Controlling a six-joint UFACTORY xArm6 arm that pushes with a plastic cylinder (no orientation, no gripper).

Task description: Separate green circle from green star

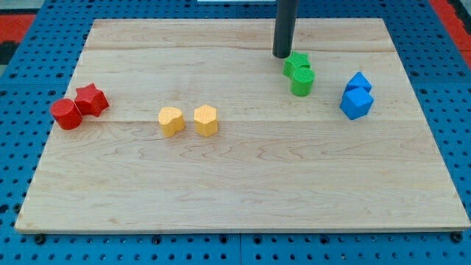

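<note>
The green star (296, 62) and the green circle (302, 81) sit touching each other in the upper right part of the wooden board (243, 191), the star above the circle. My tip (282, 55) is the lower end of the dark rod, which comes down from the view's top. It stands just left of the green star, close to its upper left edge.
Two blue blocks (357, 96) touch each other right of the green pair. A yellow heart and a yellow hexagon lie near the middle left. A red circle (67, 114) and a red star (91, 99) touch at the left edge.
</note>
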